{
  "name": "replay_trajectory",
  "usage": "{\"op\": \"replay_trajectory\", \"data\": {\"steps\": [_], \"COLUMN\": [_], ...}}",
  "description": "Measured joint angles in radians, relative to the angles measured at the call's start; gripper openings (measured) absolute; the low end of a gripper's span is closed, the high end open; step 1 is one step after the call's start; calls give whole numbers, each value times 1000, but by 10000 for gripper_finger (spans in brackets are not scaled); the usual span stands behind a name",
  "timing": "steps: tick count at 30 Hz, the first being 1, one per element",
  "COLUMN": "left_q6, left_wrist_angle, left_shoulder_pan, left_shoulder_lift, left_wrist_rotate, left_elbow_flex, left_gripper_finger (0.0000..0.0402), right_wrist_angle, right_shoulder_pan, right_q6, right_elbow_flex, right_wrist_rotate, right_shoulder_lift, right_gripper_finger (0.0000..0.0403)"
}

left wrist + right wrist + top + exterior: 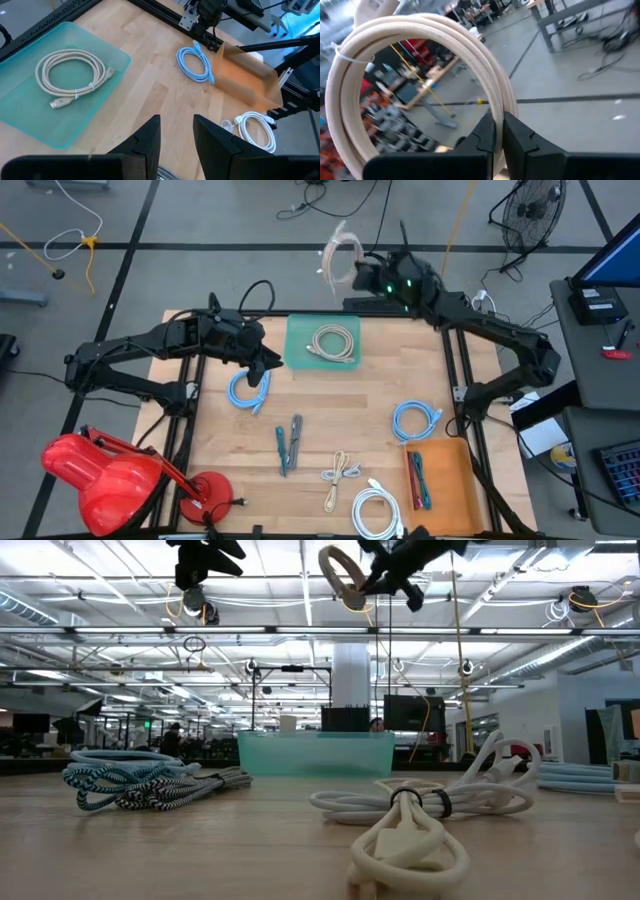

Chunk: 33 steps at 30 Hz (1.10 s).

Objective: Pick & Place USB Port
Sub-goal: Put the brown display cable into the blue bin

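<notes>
The right tool [352, 272] is pinching a coiled beige cable [340, 252] aloft beyond the table's [330, 430] far edge, mid-carry. Next, I judge, comes lowering it into the teal tray [300, 355]. The left tool [272, 362] is hovering empty, fingers spread.

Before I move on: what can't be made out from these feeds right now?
- Held cream cable coil: connector ends unseen; right wrist view cuts them off.
- Orange bin contents: too small in high view.
</notes>
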Motion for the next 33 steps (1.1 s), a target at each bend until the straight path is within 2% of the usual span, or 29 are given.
{"op": "replay_trajectory", "data": {"steps": [2,7,11,17,23,25,29,31,33], "left_q6": [2,2,13,19,59,160,522,589,602], "left_wrist_angle": [0,-23,-92,-149,-102,-54,-5,2,16], "left_shoulder_pan": [0,0,1,31,113,131,102,94,89], "left_shoulder_lift": [0,0,0,0,0,1,36,70,108], "left_wrist_rotate": [0,1,-1,-10,-143,-200,-393,-438,-438], "left_elbow_flex": [0,0,0,0,0,0,0,8,25], "left_gripper_finger": [118,118,118,118,118,118,118,118,118], "right_wrist_angle": [-85,-469,-736,-986,-1135,-1153,-1157,-1188,-1222], "right_shoulder_pan": [-9,-6,16,74,169,205,266,283,294], "right_q6": [-58,-196,-282,-359,-359,-353,-332,-319,-306], "right_elbow_flex": [133,499,683,716,716,716,716,716,714], "right_wrist_rotate": [-3,-2,1,-8,-2,-4,22,51,68], "right_shoulder_lift": [57,216,324,387,421,423,433,439,441], "right_gripper_finger": [7,7,7,7,7,7,7,7,7]}}
